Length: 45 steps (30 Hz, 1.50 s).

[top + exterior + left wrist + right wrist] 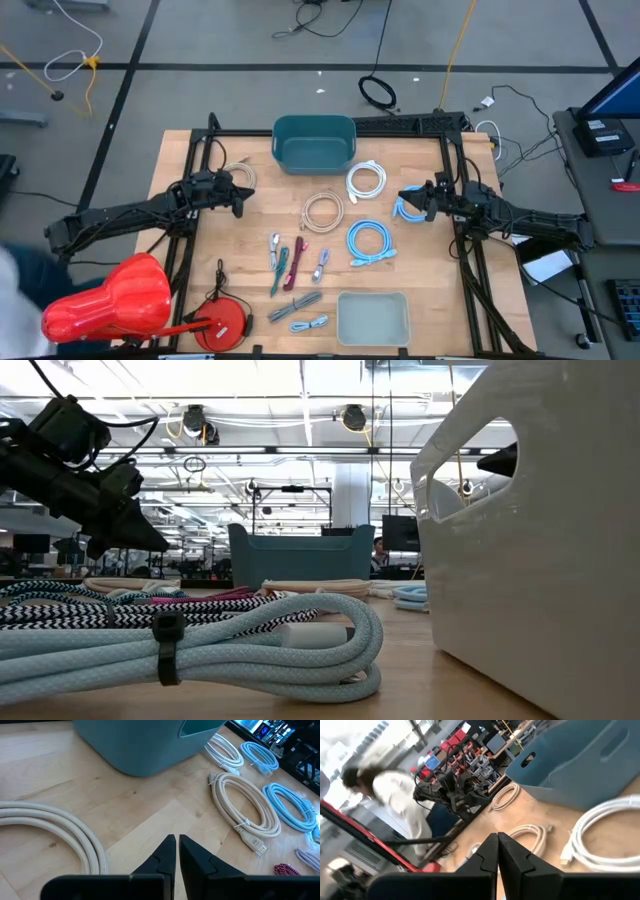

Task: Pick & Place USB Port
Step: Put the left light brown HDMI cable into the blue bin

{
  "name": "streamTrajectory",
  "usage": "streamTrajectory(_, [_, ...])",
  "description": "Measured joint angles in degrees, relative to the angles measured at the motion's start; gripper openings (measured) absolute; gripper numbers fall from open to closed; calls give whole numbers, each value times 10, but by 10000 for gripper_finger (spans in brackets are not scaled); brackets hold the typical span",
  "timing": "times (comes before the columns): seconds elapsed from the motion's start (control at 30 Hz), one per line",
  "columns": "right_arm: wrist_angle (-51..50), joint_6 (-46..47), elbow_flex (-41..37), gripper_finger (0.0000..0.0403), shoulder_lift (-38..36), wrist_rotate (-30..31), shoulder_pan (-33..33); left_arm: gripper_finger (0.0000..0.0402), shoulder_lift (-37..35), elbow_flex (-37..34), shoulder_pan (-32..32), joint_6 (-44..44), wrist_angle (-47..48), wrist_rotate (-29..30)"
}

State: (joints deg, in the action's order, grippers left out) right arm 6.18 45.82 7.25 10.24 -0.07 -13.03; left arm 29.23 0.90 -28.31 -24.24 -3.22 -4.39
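Note:
Several coiled cables lie on the wooden table: a white coil (366,181), a beige coil (322,212), a blue coil (370,242), a light-blue coil (408,208) and a beige coil (240,175) at the left. Small bundled cables (297,262) lie near the middle. A teal bin (315,143) stands at the far edge and a pale bin (373,318) at the near edge. My left gripper (240,196) (176,840) hovers shut beside the left beige coil (60,822). My right gripper (404,195) (496,838) hovers shut over the light-blue coil.
A red rounded object (110,300) and a red lamp base sit at the near left corner. A black frame (455,190) runs along the table's sides. A person in white (395,805) shows beyond the table. Bare wood lies between the beige coils (150,815).

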Motion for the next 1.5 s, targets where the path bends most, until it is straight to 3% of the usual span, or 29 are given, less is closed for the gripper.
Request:
streamTrajectory(0.2, [-1, 127, 0, 0, 0, 0, 0, 24, 0, 0, 0, 0, 0, 0])
streamTrajectory(0.37, [-1, 164, 0, 0, 0, 4, 0, 24, 0, 0, 0, 0, 0, 0])
streamTrajectory(0.6, [26, 266, 0, 0, 0, 60, 0, 24, 0, 0, 0, 0, 0, 0])
streamTrajectory(0.7, [49, 270, 0, 0, 0, 91, 0, 24, 0, -1, 0, -9, -11, 4])
streamTrajectory(0.8, [83, 270, 0, 0, 0, 130, 0, 24, 0, -1, 0, -77, -109, 37])
streamTrajectory(0.93, [124, 254, 0, 0, 0, 179, 0, 24, 0, -1, 0, -163, -326, 100])
streamTrajectory(1.07, [152, 232, 0, 0, 0, 223, 0, 24, 0, 5, 0, -213, -543, 105])
streamTrajectory(1.2, [154, 220, 0, 0, 0, 259, 0, 24, -1, 38, 0, -264, -650, 102])
streamTrajectory(1.37, [155, 220, 0, 0, 7, 273, 0, 24, 9, 131, 0, -323, -616, 88])
streamTrajectory(1.5, [156, 229, 0, 0, 11, 273, 0, 24, 51, 255, 0, -331, -499, 2])
